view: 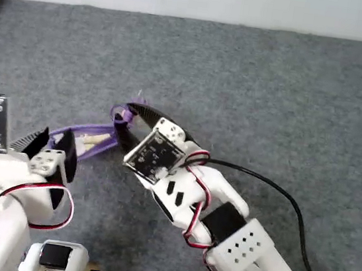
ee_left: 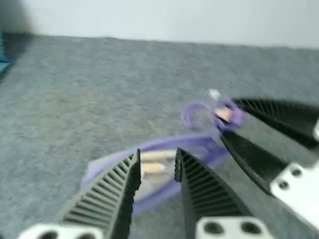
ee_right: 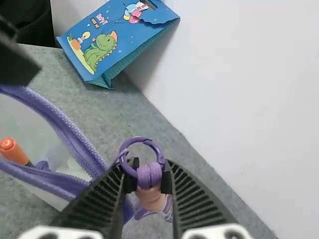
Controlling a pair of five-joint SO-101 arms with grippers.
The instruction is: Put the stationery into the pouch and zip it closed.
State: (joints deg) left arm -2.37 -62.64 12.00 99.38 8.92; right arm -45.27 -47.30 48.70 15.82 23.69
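pouch (view: 90, 138), clear with purple zip, held up off grey table (view: 274, 87) between both grippers. right gripper (ee_right: 144, 173) clamped on zip pull ring (ee_right: 141, 149). left gripper (ee_left: 157, 162) at opposite end, jaws apart, contact with pouch not discernible. step judged: drawing zip shut. best done pulling low along zip line, with far end braced against sliding or bunching. from right wrist view: pinch on ring close up, orange-tipped pen (ee_right: 9, 146) inside. from high view: placing of both arms along pouch length.
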